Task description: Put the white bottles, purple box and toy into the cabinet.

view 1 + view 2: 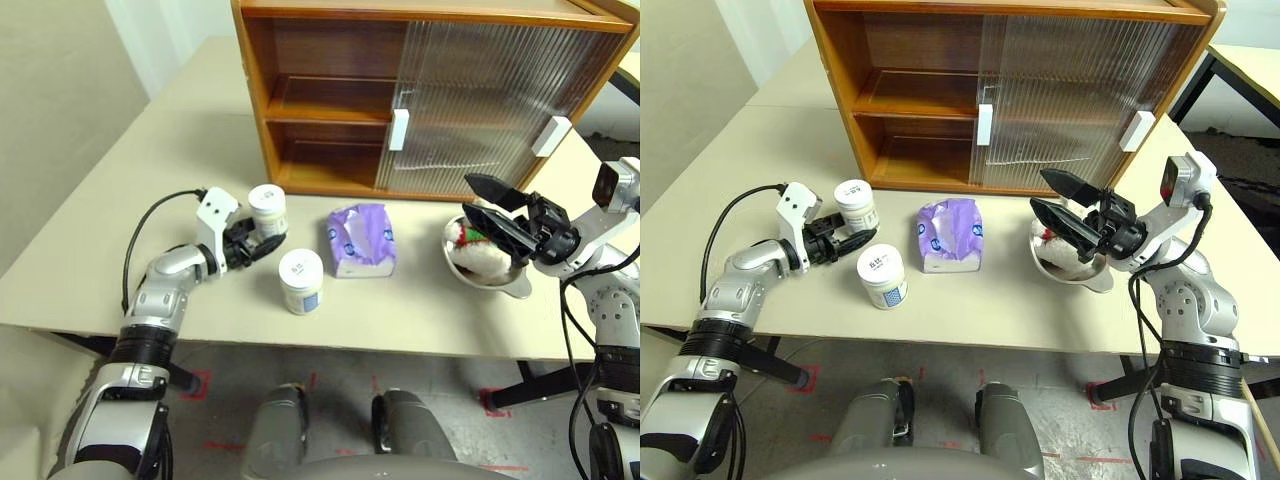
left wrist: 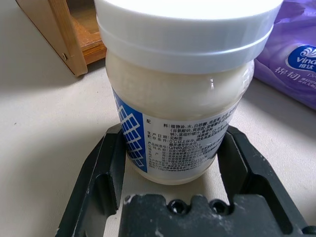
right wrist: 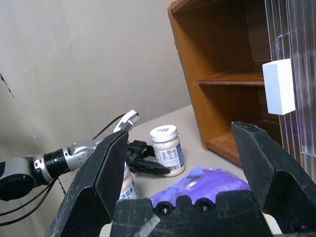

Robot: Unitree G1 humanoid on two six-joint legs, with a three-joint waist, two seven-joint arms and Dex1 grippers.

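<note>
White bottle [image 2: 177,98] gripped between left fingers [image 2: 98,182], contact both sides; right fingers [image 3: 106,168] wide.

Lilac box [image 1: 361,240], white bottles [image 1: 267,210] (blue labels), orange-brown cabinet [image 1: 330,160].

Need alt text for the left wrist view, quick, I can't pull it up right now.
A white bottle stands upright on the table between the left gripper's two black fingers. Behind it are the purple box and a corner of the cabinet.
</note>
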